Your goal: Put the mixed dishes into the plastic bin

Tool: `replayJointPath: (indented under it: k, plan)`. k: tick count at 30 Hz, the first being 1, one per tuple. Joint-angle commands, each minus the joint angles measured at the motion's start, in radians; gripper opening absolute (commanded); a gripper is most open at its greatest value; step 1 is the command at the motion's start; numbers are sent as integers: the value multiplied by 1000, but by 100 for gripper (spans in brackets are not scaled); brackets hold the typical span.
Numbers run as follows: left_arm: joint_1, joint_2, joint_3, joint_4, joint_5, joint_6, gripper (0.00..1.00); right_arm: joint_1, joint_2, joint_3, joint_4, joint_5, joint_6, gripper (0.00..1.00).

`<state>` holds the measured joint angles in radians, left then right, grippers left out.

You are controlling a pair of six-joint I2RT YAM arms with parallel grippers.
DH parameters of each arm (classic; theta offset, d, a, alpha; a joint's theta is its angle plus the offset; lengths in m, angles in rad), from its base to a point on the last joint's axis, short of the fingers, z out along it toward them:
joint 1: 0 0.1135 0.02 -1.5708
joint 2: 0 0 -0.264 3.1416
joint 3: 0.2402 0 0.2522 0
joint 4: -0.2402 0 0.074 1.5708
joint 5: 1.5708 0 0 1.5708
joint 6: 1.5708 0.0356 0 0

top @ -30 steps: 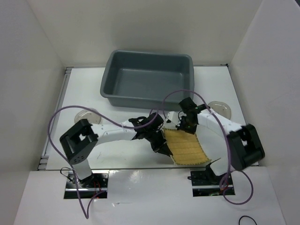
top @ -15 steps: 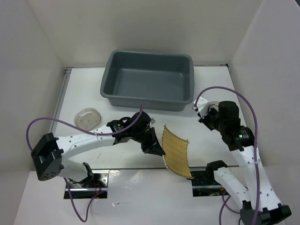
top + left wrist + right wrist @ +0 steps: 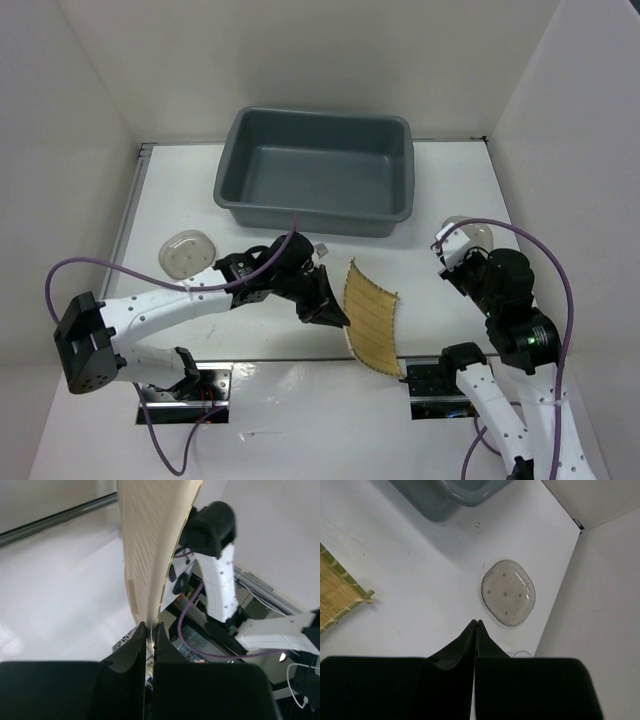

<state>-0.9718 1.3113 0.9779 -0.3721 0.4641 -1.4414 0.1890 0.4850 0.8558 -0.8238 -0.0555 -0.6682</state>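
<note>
My left gripper point(image 3: 336, 318) is shut on the edge of the yellow woven bamboo mat point(image 3: 372, 316) and holds it up on edge, tilted, above the table's front. In the left wrist view the mat point(image 3: 150, 545) rises from between the closed jaws. The dark grey plastic bin point(image 3: 312, 170) stands empty at the back. One smoky-grey saucer point(image 3: 188, 252) lies at the left. Another saucer point(image 3: 472, 232) lies at the right, also in the right wrist view point(image 3: 508, 592). My right gripper point(image 3: 476, 622) is shut and empty, raised near that saucer.
The white enclosure walls close in on both sides; the right wall point(image 3: 600, 605) is close behind the right saucer. A corner of the bin point(image 3: 455, 495) shows in the right wrist view. The small pale thing by the left wrist is part of the arm.
The left gripper has lifted the mat from lying flat to standing on edge. The right arm has pulled away from the mat to the right and risen.
</note>
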Motion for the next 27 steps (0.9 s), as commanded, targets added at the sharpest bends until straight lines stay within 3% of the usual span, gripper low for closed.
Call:
replayJointPath:
  k: [1, 11, 21, 27]
  plan:
    - [22, -70, 103, 50, 25, 42, 0, -5, -17, -8, 49, 69, 61, 0]
    - [137, -80, 301, -26, 108, 157, 0, -25, -8, -38, 152, 256, 208, 0]
    - [401, 61, 603, -137, 317, 297, 0, -36, -71, -47, 189, 423, 344, 0]
    - [515, 172, 694, -65, 430, 297, 0, -56, -101, -84, 235, 477, 381, 18]
